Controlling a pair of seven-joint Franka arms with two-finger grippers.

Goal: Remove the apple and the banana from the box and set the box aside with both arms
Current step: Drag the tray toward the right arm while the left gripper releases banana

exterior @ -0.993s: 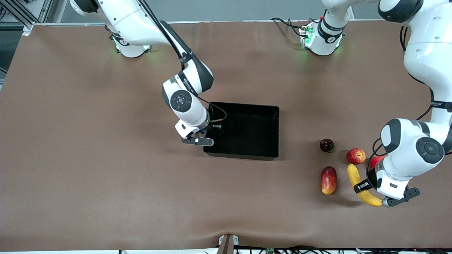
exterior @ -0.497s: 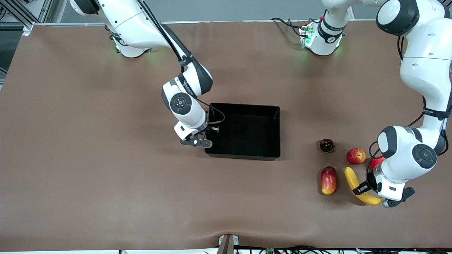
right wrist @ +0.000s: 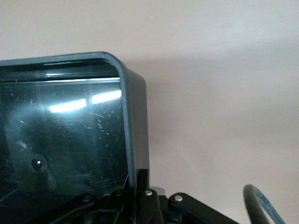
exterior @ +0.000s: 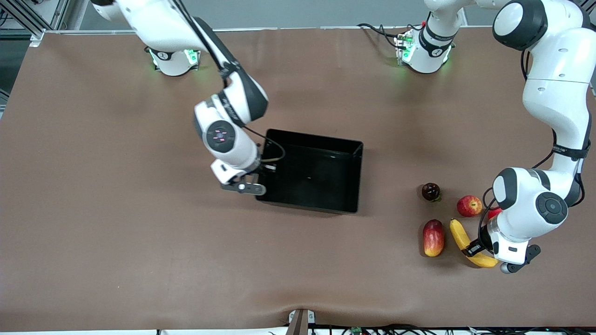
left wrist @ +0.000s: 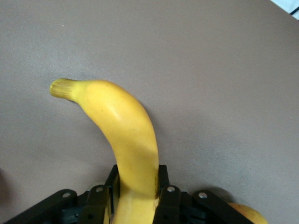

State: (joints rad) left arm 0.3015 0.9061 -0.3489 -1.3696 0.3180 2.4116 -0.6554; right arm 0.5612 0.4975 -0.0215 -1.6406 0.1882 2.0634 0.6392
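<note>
Yellow and curved, the banana [exterior: 467, 244] is the thing nearest the front camera, toward the left arm's end of the brown table [exterior: 116, 242]; the left gripper [exterior: 479, 249] is clamped across its middle, and the left wrist view shows the two fingers [left wrist: 161, 186] pressed against either side of the fruit with its stem end pointing away over the tabletop. Just beside the banana, toward the right arm's end, lies an oblong red-and-yellow fruit [exterior: 433, 237]. A little farther from the camera sits the small red apple [exterior: 469, 205] with its yellow patches, close to the banana's upper tip but apart from it, and a red object [exterior: 493, 212] is half hidden under the left arm's wrist. A dark, nearly black round fruit [exterior: 430, 191] stands beside the apple, slightly farther still. Well apart from the fruits, near the table's middle, is the black box [exterior: 354, 177], one side lifted by the right gripper, turned a little askew. The right gripper [exterior: 260, 174] is at the wall of the box that faces the right arm's end, and the right wrist view shows its fingers closed on that thin wall [right wrist: 138, 154], one inside the glossy interior and one outside.
</note>
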